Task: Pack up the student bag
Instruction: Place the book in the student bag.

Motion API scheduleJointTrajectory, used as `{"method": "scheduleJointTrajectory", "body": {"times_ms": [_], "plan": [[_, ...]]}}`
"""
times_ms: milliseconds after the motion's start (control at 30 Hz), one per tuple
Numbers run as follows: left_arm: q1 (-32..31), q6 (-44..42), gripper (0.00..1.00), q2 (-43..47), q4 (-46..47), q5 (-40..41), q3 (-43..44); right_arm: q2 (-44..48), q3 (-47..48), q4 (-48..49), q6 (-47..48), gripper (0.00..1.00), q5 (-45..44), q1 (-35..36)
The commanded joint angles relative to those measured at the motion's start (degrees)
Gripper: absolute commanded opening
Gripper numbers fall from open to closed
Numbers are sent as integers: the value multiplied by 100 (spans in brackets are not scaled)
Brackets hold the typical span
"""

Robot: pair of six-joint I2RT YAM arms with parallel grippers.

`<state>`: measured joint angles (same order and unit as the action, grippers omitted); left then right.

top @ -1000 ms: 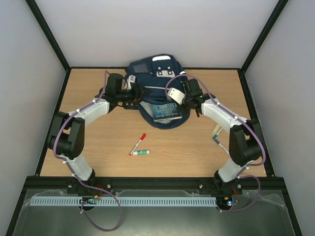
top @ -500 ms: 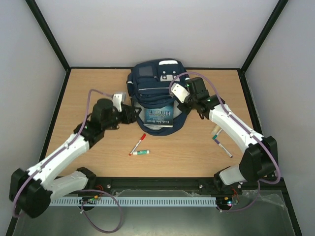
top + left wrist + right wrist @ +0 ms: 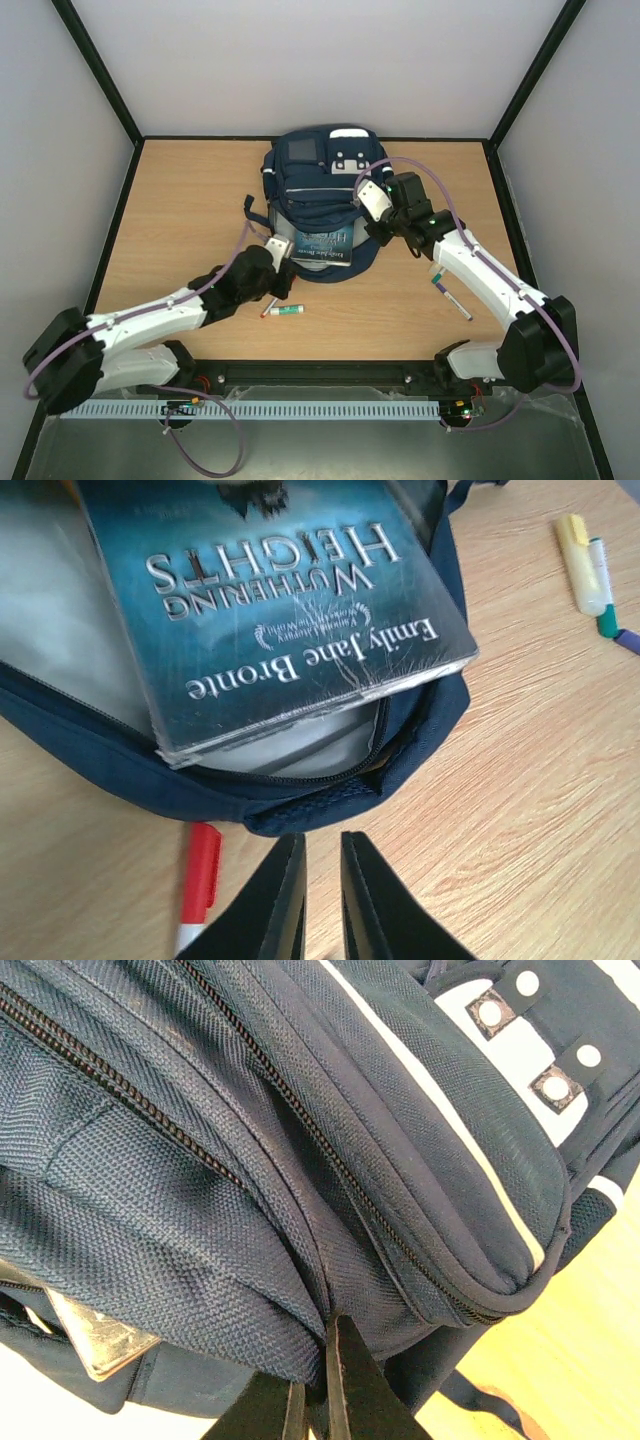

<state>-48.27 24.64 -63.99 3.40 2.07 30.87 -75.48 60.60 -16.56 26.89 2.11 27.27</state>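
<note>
Student bag (image 3: 315, 185) at far centre of worktop (image 3: 180, 200), Wuthering Heights paperback (image 3: 322, 243) half out of its mouth. Right gripper (image 3: 315, 1380) pinches bag fabric. Left gripper (image 3: 322, 880) nearly pressed together, empty, beside red marker (image 3: 200, 870). Judged: spread left squarely across marker before descending.

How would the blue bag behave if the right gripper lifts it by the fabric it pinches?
Probably floppy: the student bag is soft woven fabric that folds where the right gripper pinches it. Likely it would sag rather than lift whole. The book sticking out of its open mouth could slide out if the bag tips.
</note>
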Motion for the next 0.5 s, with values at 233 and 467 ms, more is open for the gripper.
{"method": "scheduleJointTrajectory", "body": {"times_ms": [233, 467], "plan": [[-297, -382, 3, -1385, 1442, 879, 236, 546, -206, 433, -292, 1, 530, 51], [-298, -598, 3, -2100, 1595, 758, 623, 549, -303, 524, -295, 1, 611, 51]]}}
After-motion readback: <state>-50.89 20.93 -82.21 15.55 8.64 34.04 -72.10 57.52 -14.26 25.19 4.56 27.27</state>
